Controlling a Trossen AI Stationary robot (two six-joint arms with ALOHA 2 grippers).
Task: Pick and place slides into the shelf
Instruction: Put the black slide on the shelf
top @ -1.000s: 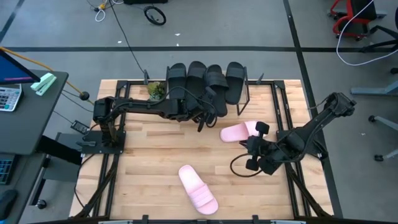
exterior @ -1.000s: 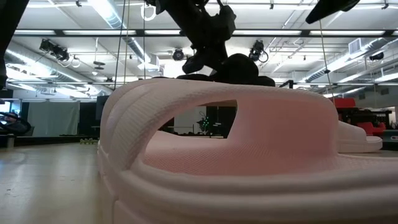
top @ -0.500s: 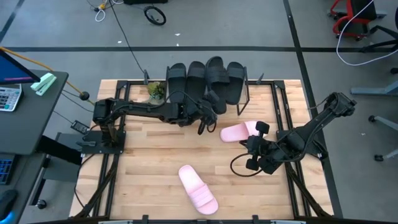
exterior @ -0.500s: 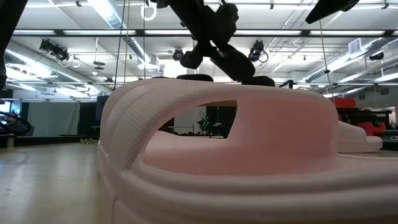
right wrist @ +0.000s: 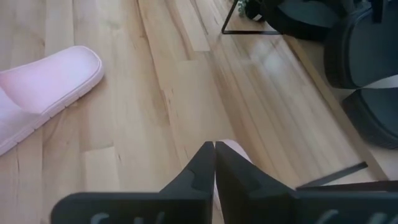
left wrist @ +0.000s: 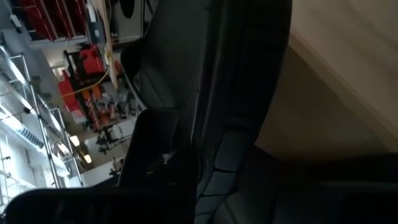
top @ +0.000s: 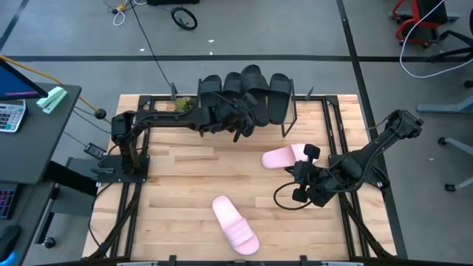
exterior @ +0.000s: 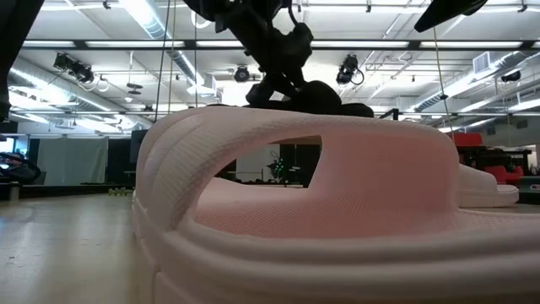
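Four black slides sit in a row on the shelf (top: 295, 111) at the table's far edge. My left gripper (top: 238, 122) reaches in from the left to the near end of the third black slide (top: 253, 80), which lies farther back than its neighbours. That slide fills the left wrist view (left wrist: 236, 93). In the low view the gripper (exterior: 283, 63) hangs just over it (exterior: 316, 95). One pink slide (top: 284, 157) lies on the table right of centre. My right gripper (top: 298, 174) is shut just near of it. The other pink slide (top: 235, 222) lies by the near edge. My left gripper is on the near end of the third black slide (top: 247, 107), coming level from the table's left and near side. The gripper and the slide hide the contact, so the kind of hold does not show. The slide's far end rests on the shelf among the other black slides.
A small green plant (top: 185, 106) stands by the shelf's left end. The near pink slide fills the low view's foreground (exterior: 295, 194), and shows in the right wrist view (right wrist: 43, 87). Bare wood lies between the two pink slides.
My left gripper has moved toward the table's far edge, and the third black slide has gone with it, sliding back into the shelf past its neighbours. The right arm and both pink slides have kept still.
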